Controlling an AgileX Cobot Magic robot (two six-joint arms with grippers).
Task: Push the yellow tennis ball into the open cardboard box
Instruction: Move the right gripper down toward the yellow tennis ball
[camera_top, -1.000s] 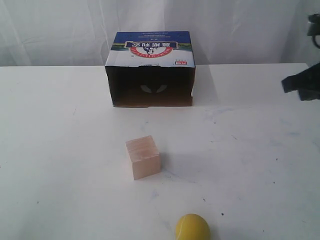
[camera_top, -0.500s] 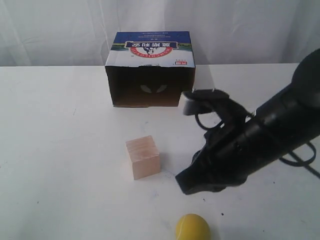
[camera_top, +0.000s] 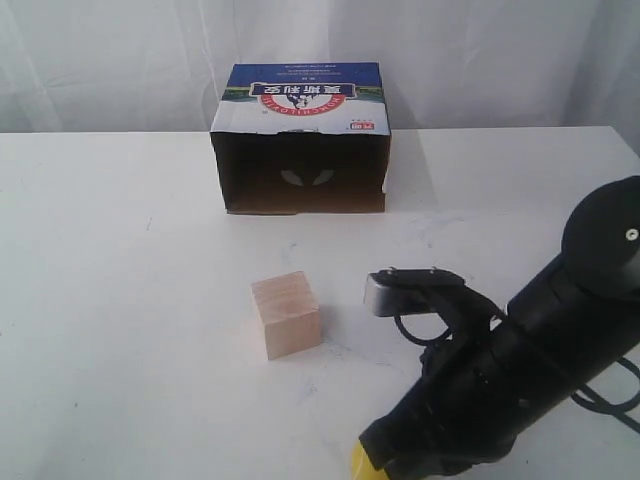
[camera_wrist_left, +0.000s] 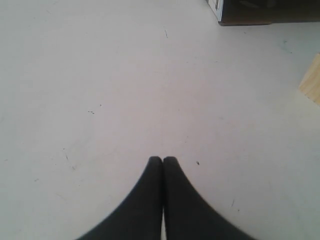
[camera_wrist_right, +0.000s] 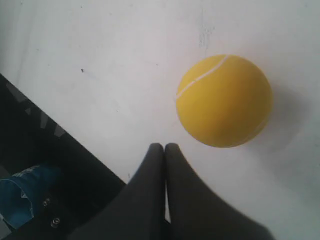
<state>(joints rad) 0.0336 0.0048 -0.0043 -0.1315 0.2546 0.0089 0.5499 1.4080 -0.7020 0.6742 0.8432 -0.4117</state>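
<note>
Cube (camera_top: 287, 315) sits roughly between yellow tennis ball (camera_wrist_right: 224, 100) and open cardboard box (camera_top: 300, 140); right claw (camera_wrist_right: 164, 146) clenched beside ball

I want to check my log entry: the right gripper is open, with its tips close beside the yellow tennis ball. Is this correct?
No: the right gripper is shut, with no gap at its tips, as the right wrist view shows. Its tips are indeed close beside the yellow tennis ball.

The right arm (camera_top: 520, 370) is slanting down low, with the right gripper (camera_wrist_right: 164, 146) pressing its fingers together. The left gripper (camera_wrist_left: 162, 159) is likewise holding its fingers touching.
</note>
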